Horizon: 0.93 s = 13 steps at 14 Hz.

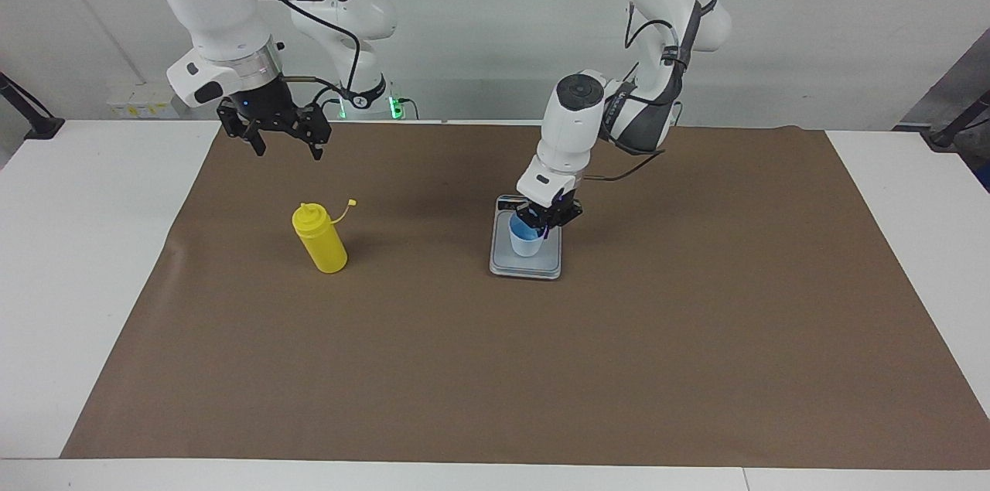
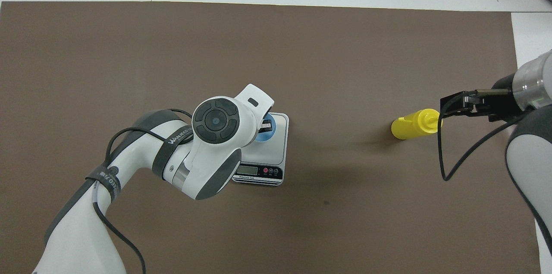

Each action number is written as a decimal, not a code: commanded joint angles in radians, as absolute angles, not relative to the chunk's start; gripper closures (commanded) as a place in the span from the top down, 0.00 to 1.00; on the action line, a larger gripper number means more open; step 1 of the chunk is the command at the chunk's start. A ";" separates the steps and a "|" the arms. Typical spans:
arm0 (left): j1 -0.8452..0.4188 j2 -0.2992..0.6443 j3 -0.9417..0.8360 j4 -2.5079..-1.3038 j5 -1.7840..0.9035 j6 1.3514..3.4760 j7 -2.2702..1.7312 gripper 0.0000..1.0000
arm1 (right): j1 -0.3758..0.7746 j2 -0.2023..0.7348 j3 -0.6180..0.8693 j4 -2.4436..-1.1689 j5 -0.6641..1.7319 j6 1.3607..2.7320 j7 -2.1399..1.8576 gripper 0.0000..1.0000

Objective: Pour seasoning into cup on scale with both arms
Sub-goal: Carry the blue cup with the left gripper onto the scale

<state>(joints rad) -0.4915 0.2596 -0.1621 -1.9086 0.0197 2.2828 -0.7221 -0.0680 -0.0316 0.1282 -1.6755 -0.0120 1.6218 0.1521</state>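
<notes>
The left gripper [image 1: 541, 224] is pinching the rim of the cup [image 1: 525, 242], holding it on the scale [image 1: 527, 263] at mid-table. The right gripper [image 1: 285, 144] is hanging with jaws spread, over the brown mat [image 1: 495, 367] beside the seasoning [image 1: 319, 238], which is standing upright toward the right arm's end.
</notes>
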 commanded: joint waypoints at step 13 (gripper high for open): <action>-0.401 0.161 -0.132 -1.850 0.097 2.116 -0.643 1.00 | -0.083 -0.037 0.135 -1.681 0.005 1.617 0.106 1.00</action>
